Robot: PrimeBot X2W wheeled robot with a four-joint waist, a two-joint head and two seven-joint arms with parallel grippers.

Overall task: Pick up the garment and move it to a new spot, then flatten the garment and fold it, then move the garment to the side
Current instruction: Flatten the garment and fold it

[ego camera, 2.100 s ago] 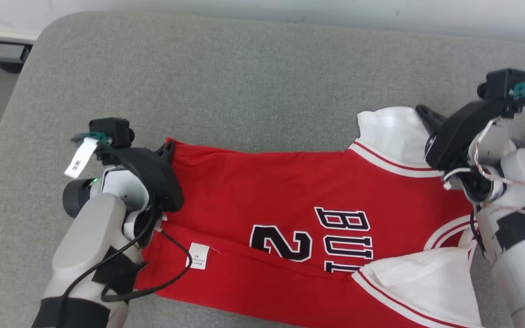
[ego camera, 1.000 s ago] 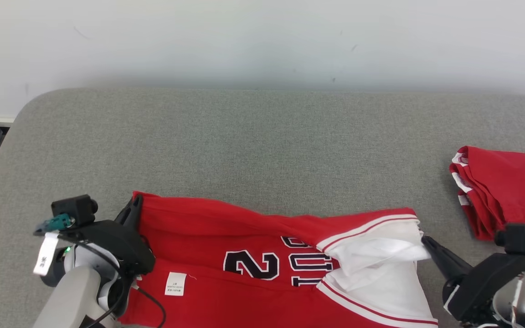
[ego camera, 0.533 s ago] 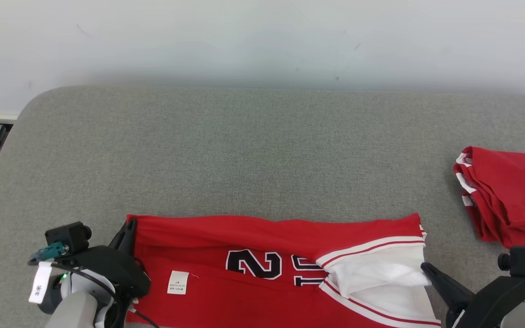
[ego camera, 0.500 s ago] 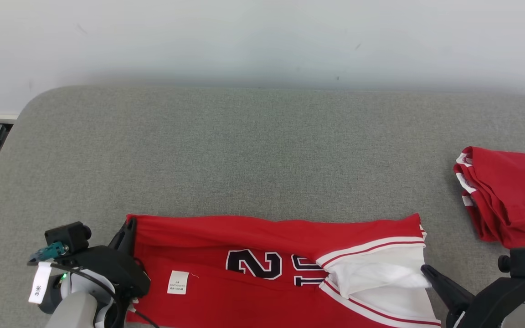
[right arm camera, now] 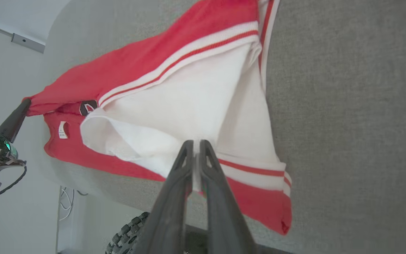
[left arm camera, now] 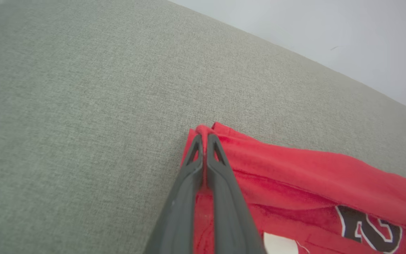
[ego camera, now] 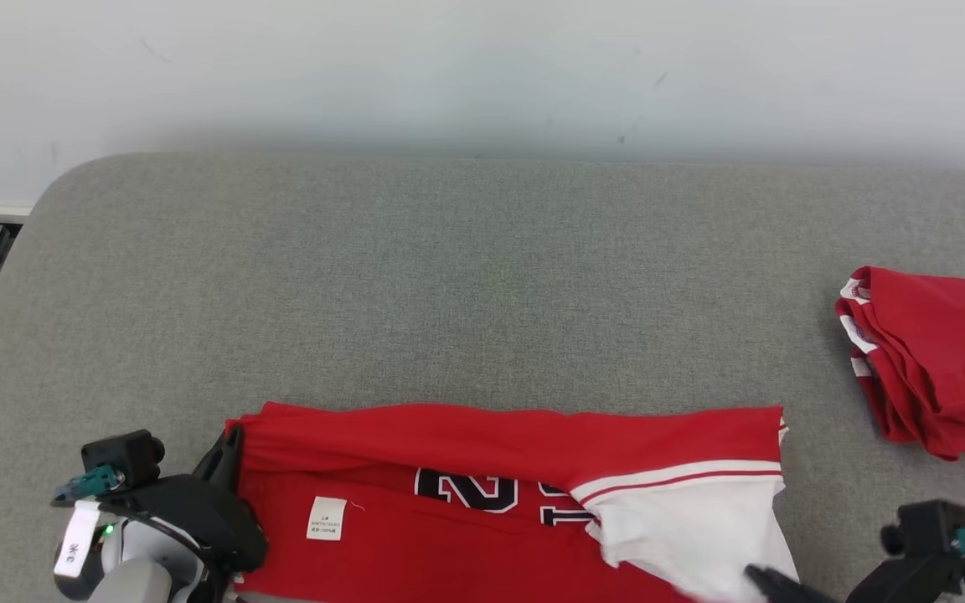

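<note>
1. The garment (ego camera: 491, 431), a red jersey with a white sleeve part, lies along the lower edge of the head view on the grey tabletop (ego camera: 449, 276). Its upper long edge is folded over, half covering the black number. In the right wrist view its lower hem looks close to the tabletop's edge, so a tug toward the bottom of the frame could drag it off.
2. The left tool (left arm camera: 204, 138) is clenched on the red corner at the garment's left end. If it pulls while the other end is loose, the fold could skew or bunch.
3. The right tool (right arm camera: 194, 144) has its fingers nearly together over the white fabric at the lower right. I cannot tell whether it pinches the cloth or has let go. A half-grip could snag the sleeve and undo the fold.
4. The white part is puffed and creased, so another fold may trap wrinkles.
5. A second red bundle (ego camera: 926, 360) sits at the right edge, well apart. A sideways move that way could run into it.
</note>
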